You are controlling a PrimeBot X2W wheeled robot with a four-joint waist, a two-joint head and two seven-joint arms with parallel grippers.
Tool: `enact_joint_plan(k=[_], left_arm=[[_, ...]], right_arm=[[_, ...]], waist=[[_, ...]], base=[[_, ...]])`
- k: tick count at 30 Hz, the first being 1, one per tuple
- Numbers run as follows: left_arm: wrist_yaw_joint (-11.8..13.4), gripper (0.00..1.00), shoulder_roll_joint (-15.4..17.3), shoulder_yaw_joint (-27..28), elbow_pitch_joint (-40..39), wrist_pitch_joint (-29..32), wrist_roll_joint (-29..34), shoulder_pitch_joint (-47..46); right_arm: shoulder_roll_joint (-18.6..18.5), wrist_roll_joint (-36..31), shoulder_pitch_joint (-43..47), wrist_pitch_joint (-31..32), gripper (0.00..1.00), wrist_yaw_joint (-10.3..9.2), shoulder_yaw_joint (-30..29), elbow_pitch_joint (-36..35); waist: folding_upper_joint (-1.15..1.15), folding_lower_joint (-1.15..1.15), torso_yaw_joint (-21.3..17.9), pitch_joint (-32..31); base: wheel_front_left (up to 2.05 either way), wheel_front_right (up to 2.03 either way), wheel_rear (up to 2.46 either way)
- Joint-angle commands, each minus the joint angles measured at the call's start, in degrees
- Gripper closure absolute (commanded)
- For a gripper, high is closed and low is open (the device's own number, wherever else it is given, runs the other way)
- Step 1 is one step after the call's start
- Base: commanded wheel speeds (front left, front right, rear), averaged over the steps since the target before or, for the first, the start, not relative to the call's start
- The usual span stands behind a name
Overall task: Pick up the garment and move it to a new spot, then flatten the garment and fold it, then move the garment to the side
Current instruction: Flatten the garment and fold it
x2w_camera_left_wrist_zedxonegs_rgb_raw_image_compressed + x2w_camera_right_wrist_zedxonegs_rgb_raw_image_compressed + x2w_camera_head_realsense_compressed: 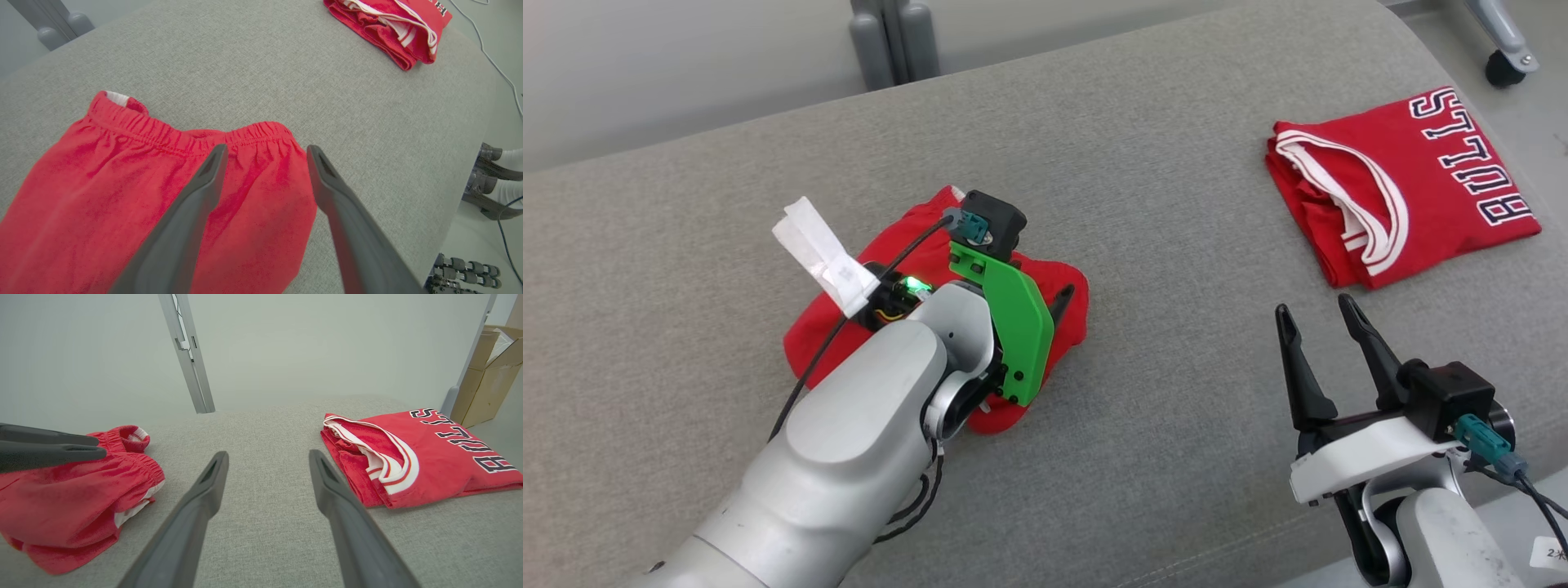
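Note:
The garment [825, 327] is a pair of red shorts with an elastic waistband, lying loosely bunched on the grey cushion [1160, 204]. My left wrist covers much of it in the head view. My left gripper [265, 149] hovers just over the waistband end of the garment [102, 183], jaws open, with nothing between them. In the right wrist view the garment [73, 498] lies at the left with my left gripper [101, 446] over it. My right gripper [1315, 306] stands open and empty over bare cushion at the lower right, and its spread fingers frame the cushion around [268, 453].
A folded red BULLS jersey [1405, 180] lies on the cushion's far right, near its edge. Beyond the cushion are a metal post [188, 355], a cardboard box [486, 375] and a caster wheel [1503, 69]. A person's feet [498, 179] show past the cushion's edge.

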Motion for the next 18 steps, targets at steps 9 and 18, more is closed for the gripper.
enact_joint_plan(k=[9, 18], left_arm=[[1.48, 0.00, -1.05, -2.78, 8.65, 6.55, 2.48, -6.29], [2.85, 0.00, -0.12, -7.04, 10.15, 21.69, 2.79, -8.25]], right_arm=[[1.29, 0.71, -0.91, -1.97, 0.00, -0.09, -0.46, 1.53], [2.27, 0.72, -1.07, -3.06, 0.00, -0.09, -1.18, 2.60]], waist=[[0.00, 0.00, -9.66, 5.42], [0.00, 0.00, -10.80, 6.49]], base=[[0.00, 0.00, 0.00], [0.00, 0.00, 0.00]])
